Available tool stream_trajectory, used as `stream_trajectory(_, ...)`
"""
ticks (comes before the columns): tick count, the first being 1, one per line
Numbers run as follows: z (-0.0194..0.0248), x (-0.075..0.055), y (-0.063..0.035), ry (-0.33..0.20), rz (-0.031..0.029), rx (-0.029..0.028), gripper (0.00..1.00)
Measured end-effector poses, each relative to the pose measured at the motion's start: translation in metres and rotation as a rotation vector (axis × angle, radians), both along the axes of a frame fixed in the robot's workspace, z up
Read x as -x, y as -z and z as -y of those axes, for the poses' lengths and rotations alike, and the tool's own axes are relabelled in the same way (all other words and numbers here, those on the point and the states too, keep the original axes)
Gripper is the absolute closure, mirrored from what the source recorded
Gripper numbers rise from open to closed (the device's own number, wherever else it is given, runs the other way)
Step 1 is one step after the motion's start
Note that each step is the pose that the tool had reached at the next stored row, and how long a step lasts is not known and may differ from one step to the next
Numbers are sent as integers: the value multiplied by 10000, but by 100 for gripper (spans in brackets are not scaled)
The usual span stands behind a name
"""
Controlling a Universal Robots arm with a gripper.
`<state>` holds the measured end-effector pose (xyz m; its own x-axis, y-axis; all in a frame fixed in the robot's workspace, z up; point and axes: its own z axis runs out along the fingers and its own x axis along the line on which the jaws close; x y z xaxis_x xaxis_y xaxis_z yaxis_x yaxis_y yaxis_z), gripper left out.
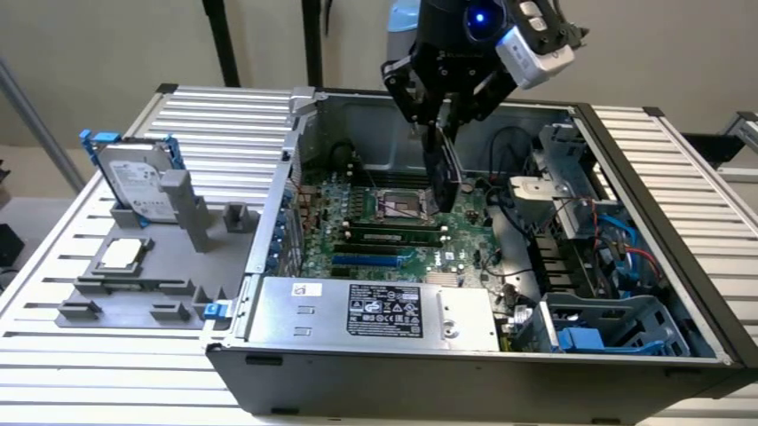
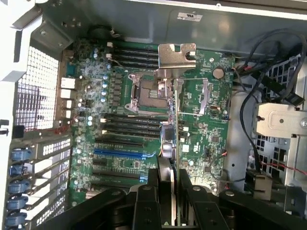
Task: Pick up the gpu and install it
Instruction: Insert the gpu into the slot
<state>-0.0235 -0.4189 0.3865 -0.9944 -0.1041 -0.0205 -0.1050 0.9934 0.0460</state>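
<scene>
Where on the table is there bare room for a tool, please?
Bare slats behind the hard drive and beyond the computer case on the exterior view's right. Crowded: the grey fixture and inside the case, where the gripper holds the gpu.

A green circuit board with a bright bare-metal bracket (image 2: 176, 55) is shown by the gpu (image 2: 175, 129), a matt black finish by the gripper (image 2: 168, 179), dull grey sheet metal by the case (image 1: 379, 124), and ribbed, satin-finished pale metal by the table (image 1: 201, 115)
</scene>
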Motion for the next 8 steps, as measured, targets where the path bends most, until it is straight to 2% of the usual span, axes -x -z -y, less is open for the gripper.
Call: stream_trajectory(8,0,0,14,-1456,-1,2,72)
